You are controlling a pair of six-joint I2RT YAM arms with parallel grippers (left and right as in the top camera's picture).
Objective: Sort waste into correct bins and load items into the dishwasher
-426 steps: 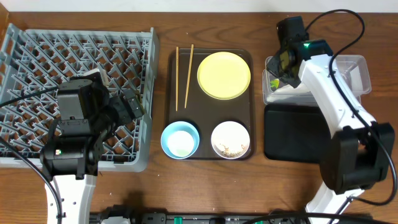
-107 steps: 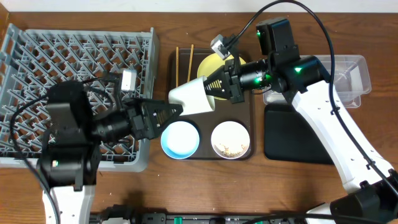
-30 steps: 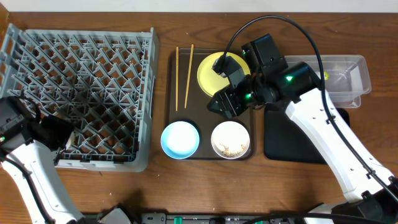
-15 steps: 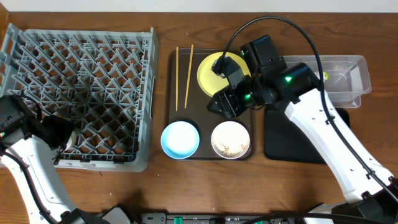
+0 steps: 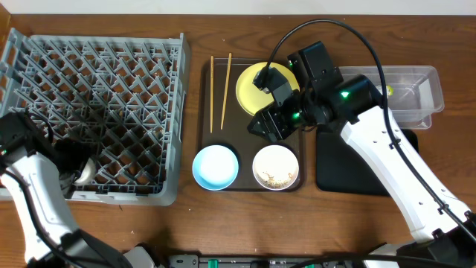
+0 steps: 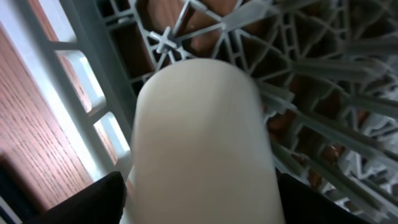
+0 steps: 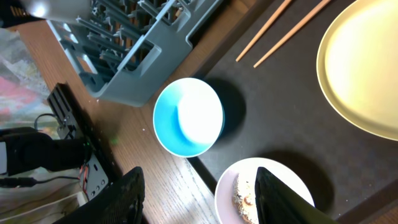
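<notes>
white cup point(image 5: 85, 171) now in dish rack point(image 5: 172, 112)

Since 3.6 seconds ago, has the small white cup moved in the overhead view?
Yes. The small white cup moved left, from above the dark-brown serving tray into the dish rack, and now sits near its lower-left corner.

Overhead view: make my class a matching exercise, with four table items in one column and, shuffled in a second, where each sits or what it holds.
Column A
1. chopsticks
2. white bowl
3. white cup
4. yellow plate

Column B
a. in the near-left corner of the dish rack
b. holds pale crumbs
c. far right on the serving tray
d. far left on the serving tray, side by side

Pairs: 1-d, 2-b, 3-a, 4-c
</notes>
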